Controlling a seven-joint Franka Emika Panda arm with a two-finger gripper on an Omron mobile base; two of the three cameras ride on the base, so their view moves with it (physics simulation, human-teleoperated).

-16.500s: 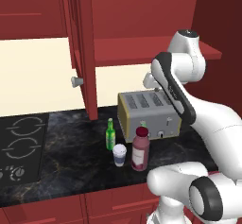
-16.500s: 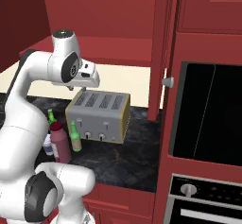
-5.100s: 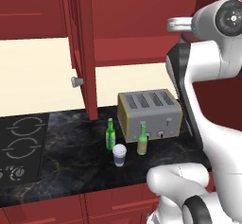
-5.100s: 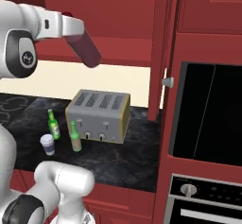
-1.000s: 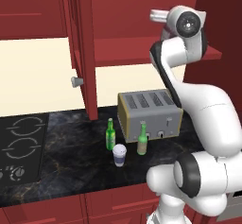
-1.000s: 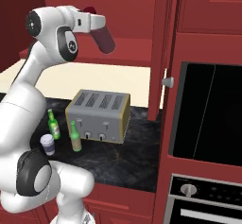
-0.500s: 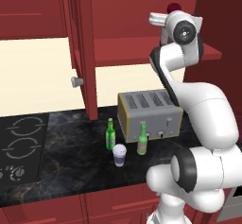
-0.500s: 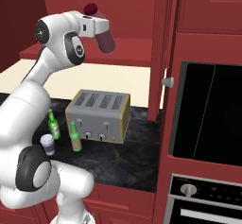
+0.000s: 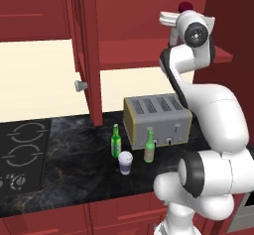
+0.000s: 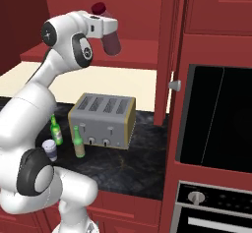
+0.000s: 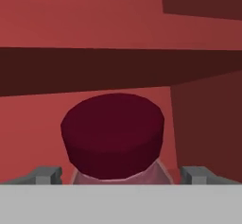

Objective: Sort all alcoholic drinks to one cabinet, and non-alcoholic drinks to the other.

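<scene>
The wide maroon juice bottle (image 10: 112, 43) is up at the open upper cabinet's shelf (image 10: 138, 47), slightly tilted, and its maroon cap (image 9: 186, 6) peeks over the hand. My gripper (image 10: 109, 30) straddles its neck. In the hand view the cap (image 11: 113, 131) sits between the fingertips (image 11: 45, 175), jaws closed on the bottle. On the counter stand the bright green bottle (image 9: 115, 142), the olive bottle (image 9: 149, 147) and the white cup (image 9: 125, 162), also seen from the right as the bright green bottle (image 10: 56, 131), the olive bottle (image 10: 78, 142) and the cup (image 10: 49, 150).
A toaster (image 9: 156, 120) stands behind the bottles on the dark counter (image 9: 74, 174). An open cabinet door (image 9: 87, 55) hangs left of the shelf. A stovetop (image 9: 20, 154) lies at the left, and a wall oven (image 10: 216, 114) at the right.
The arm has reached a little farther into the cabinet, carrying the maroon bottle with it. Its cap now shows above the hand in the left base view. The counter items have not moved.
</scene>
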